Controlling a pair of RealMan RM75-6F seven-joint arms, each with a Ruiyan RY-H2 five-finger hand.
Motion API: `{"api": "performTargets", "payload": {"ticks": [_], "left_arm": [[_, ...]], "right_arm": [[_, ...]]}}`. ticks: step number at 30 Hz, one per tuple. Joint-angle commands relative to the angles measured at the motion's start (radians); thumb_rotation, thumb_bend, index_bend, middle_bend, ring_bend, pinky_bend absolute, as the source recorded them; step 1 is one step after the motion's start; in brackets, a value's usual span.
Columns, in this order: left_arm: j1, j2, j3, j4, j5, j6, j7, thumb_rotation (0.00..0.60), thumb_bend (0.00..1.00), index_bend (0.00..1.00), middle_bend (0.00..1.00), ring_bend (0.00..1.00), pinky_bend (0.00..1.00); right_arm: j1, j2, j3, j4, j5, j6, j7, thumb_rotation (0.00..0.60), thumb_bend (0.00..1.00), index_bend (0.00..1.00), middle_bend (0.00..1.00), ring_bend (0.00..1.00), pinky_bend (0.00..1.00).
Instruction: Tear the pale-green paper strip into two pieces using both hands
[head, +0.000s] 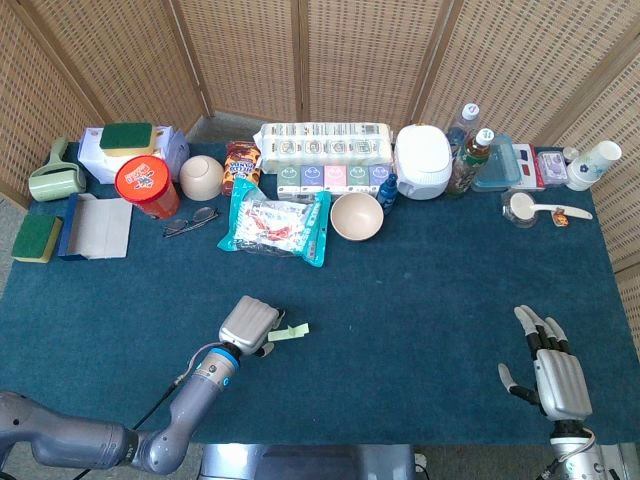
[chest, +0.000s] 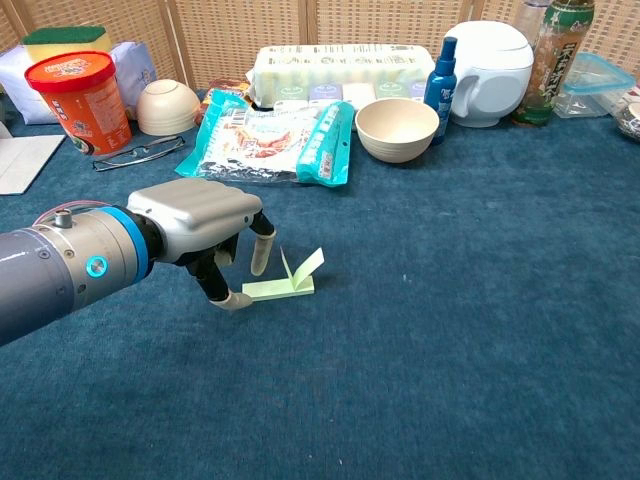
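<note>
Our left hand (chest: 205, 225) has fingertips at the end of the pale-green paper strip (chest: 283, 283) lying whole on the table (chest: 480, 330); whether it pinches, we cannot tell. Our right hand (head: 556, 375) waits spread, well apart. Tearing remains.

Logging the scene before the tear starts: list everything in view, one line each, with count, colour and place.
paper strip: 1, pale green, front left of centre, one end sticking up
table: 1, dark blue cloth
snack bag: 1, teal and clear, mid left
empty bowl: 1, beige, centre
upturned bowl: 1, beige, back left
tub: 1, red, back left
glasses: 1, dark frame, beside the tub
wrapped multipack: 1, pale, back centre
lidded pot: 1, white, back right
bottles: 3, back right
sponges: 2, green and yellow, far left
left hand: fingertips at the strip's left end
right hand: open, front right corner
</note>
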Motion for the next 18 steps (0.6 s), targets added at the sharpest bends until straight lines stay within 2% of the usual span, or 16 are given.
{"api": "performTargets", "payload": {"ticks": [1,18], "left_arm": [[-0.005,-0.006,-0.002,0.007,-0.007,0.002,0.002,0.535,0.23,0.46,1.0,1.0,1.0],[-0.027,-0.031,0.002,0.038,-0.05,0.002,0.009,0.538,0.23,0.46,1.0,1.0,1.0]], "right_arm": [[-0.001,0.0,0.0,0.001,-0.001,0.0,0.002,0.591,0.38,0.0,0.03,0.12,0.02],[-0.004,0.0,0.0,0.006,0.002,-0.002,0.009,0.593,0.38,0.0,0.04,0.12,0.02]]}}
